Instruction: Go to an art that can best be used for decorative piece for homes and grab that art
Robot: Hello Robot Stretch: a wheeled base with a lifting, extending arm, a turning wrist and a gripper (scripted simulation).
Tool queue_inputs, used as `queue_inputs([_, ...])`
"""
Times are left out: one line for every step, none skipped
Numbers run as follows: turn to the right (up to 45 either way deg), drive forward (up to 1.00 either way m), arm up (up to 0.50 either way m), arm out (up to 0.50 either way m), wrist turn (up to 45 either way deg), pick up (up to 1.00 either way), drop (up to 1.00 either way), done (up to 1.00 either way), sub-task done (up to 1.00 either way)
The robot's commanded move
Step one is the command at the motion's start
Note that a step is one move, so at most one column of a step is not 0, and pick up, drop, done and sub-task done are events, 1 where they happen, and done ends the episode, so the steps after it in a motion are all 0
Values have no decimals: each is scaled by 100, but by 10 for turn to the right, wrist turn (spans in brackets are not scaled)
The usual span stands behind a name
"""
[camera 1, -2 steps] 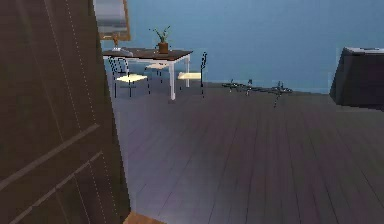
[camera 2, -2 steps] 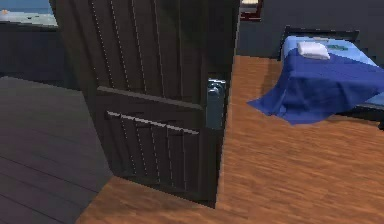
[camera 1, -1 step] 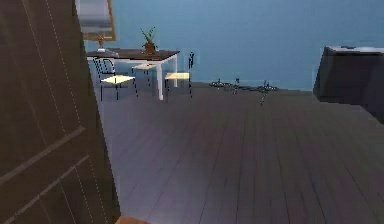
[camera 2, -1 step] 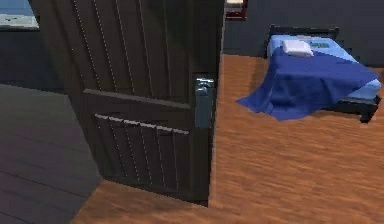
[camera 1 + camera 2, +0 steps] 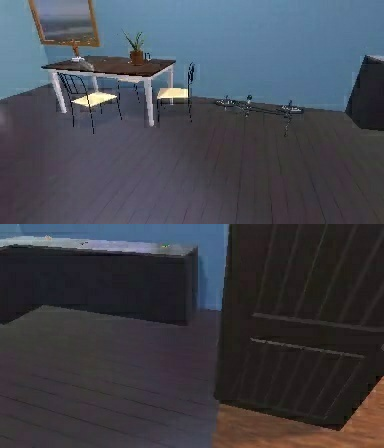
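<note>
A framed picture [image 5: 65,22] with a wooden frame hangs on the blue wall at the forward view's upper left, above a dining table [image 5: 110,70]. On the tabletop stand a potted plant [image 5: 136,47] in a brown pot, a small brownish figure-like thing [image 5: 75,49] near the wall, and a pale flat object [image 5: 80,64] at the left end.
Two dark wire chairs with pale seats [image 5: 88,97] [image 5: 176,92] flank the table. A low dark metal object [image 5: 258,106] lies on the floor by the wall. A dark door [image 5: 305,324] stands close at the arm side view's right, a dark counter [image 5: 100,279] behind.
</note>
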Motion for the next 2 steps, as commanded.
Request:
queue_inputs([0,40,0,0,0,0,0,0,0])
queue_inputs([-450,0,0,0,0,0,0,0,0])
